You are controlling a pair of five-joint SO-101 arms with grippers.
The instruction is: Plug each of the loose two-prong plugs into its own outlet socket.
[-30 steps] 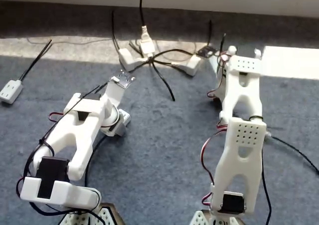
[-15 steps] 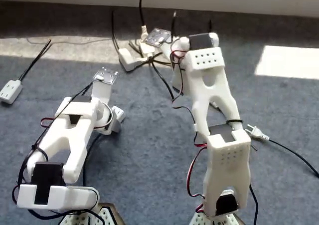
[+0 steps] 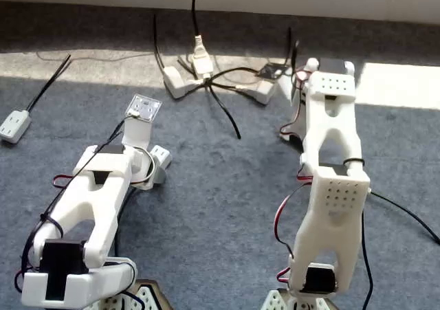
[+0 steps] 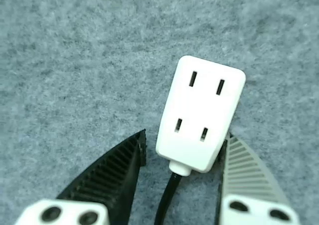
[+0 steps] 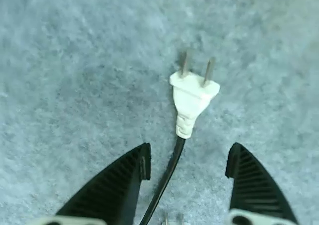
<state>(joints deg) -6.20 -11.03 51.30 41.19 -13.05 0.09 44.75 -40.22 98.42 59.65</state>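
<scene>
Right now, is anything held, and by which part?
Nothing is held. The left gripper is open around the cord end of the outlet socket; the right gripper, open, faces the plug.

Tabletop (image 4: 65, 60): grey-blue cloth, matt, coarse nap. Outlet socket (image 4: 202, 110): white plastic, smooth, slight gloss. Plug (image 5: 193, 98): white plastic, matt body; two dull metal prongs (image 5: 185, 63). Cord (image 5: 167, 177): black, smooth. Right end effector (image 5: 189, 147) fingers (image 5: 117, 185): black ribbed plastic.

The left arm (image 3: 103, 193) and right arm (image 3: 335, 179) stretch forward, wrists pitched down. The left gripper (image 4: 184, 144) and right gripper (image 5: 189, 157) have jaws spread.
</scene>
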